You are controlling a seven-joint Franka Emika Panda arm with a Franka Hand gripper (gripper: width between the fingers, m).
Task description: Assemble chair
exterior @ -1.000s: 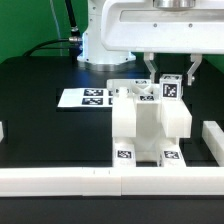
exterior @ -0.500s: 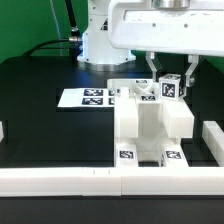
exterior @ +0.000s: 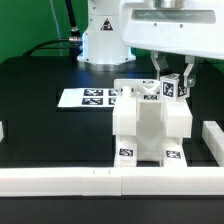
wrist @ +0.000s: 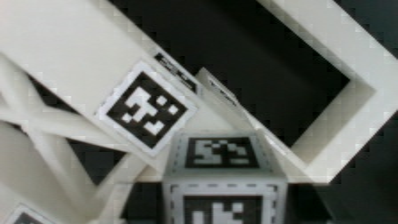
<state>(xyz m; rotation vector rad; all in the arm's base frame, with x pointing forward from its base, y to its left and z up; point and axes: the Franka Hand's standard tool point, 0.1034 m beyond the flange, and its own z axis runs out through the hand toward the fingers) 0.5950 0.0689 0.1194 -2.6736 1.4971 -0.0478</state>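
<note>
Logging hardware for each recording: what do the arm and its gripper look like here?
The arm is a glossy white shell with rounded shapes. The gripper has a broad, boxy white body with two slim grey fingers under it. A black cable runs up behind the arm. A warning-triangle sticker can be made out on the arm's base.

Exterior view: I read bright, even light, seemingly from above. The white chair (exterior: 150,125) is nearly blown out, with faint shading between its faces. The black table (exterior: 40,110) shows little detail. Coarse, slightly soft. Wrist view: dimmer, greyish whites, tags (wrist: 151,105) blurred at close range.
</note>
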